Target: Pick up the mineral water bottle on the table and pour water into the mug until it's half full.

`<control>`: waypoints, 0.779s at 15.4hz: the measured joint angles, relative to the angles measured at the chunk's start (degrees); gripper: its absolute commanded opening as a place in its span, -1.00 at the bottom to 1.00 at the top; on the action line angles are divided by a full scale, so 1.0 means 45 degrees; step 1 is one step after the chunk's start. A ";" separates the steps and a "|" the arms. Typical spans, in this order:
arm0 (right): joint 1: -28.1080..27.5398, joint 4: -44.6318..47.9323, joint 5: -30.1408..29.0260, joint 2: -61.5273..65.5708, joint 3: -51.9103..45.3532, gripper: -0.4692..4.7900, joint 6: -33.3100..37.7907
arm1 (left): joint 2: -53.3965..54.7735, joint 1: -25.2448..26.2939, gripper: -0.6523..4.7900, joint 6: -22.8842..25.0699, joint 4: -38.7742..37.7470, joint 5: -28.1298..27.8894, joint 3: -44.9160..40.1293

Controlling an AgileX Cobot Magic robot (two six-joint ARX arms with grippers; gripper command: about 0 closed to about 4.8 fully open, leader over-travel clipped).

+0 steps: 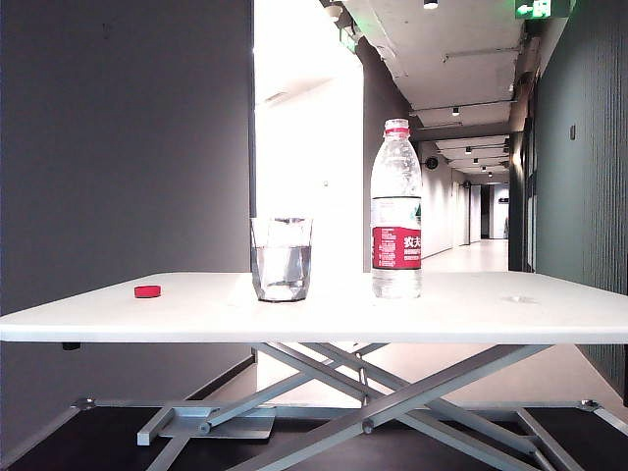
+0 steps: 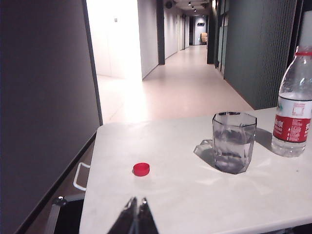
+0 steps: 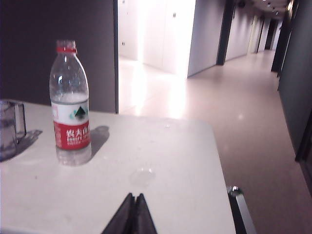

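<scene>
Both hands hang back at the near edge of the white surface (image 1: 471, 304), left hand (image 2: 136, 204) and right hand (image 3: 134, 201) clenched and empty. The mineral water bottle (image 1: 396, 211) stands upright, apparently uncapped, just beside the mug (image 1: 282, 258), already about half full of water (image 1: 282, 267). Pouring looks done.

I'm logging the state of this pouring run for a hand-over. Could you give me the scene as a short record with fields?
bottle: tall clear plastic bottle with red-and-white label, upright on the white table, no cap on its neck
glass: clear faceted glass tumbler, upright, left of the bottle and apart from it, about half full of water
cap: small red cap lying alone near the table's left end
left gripper: shut, empty, back from the table's near edge
right gripper: shut, empty, back from the near edge
</scene>
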 measured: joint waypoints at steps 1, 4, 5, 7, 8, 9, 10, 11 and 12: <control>0.0000 -0.0199 0.0000 0.0000 0.0000 -0.85 0.0000 | 0.0000 0.0000 -0.78 0.0000 0.0000 0.0000 0.0000; 0.0000 -0.0330 0.0000 0.0000 0.0000 -0.85 0.0000 | 0.0000 0.0000 -0.78 0.0000 0.0000 0.0000 0.0000; 0.0000 -0.0330 -0.0005 0.0000 0.0000 -0.85 0.0000 | 0.0000 0.0000 -0.78 0.0000 0.0000 0.0000 0.0000; 0.0000 -0.0335 0.0000 0.0000 0.0000 -0.85 -0.0005 | 0.0000 0.0000 -0.78 0.0000 0.0000 0.0000 0.0000; 0.0000 -0.0330 0.0000 0.0000 0.0000 -0.85 0.0000 | 0.0000 0.0000 -0.78 0.0000 0.0000 0.0000 0.0000; 0.0000 -0.0330 0.0000 0.0000 0.0000 -0.85 -0.0005 | 0.0005 0.0000 -0.78 0.0000 0.0000 0.0000 0.0000; 0.0000 -0.0330 0.0000 0.0000 0.0000 -0.85 0.0000 | 0.0005 0.0000 -0.78 0.0000 0.0000 0.0000 0.0000; 0.0000 -0.0330 0.0000 0.0000 0.0000 -0.85 0.0000 | 0.0005 0.0000 -0.78 0.0000 0.0000 0.0000 0.0000; 0.0000 -0.0330 0.0000 0.0000 0.0000 -0.85 -0.0005 | 0.0005 0.0000 -0.78 0.0000 0.0000 0.0000 0.0000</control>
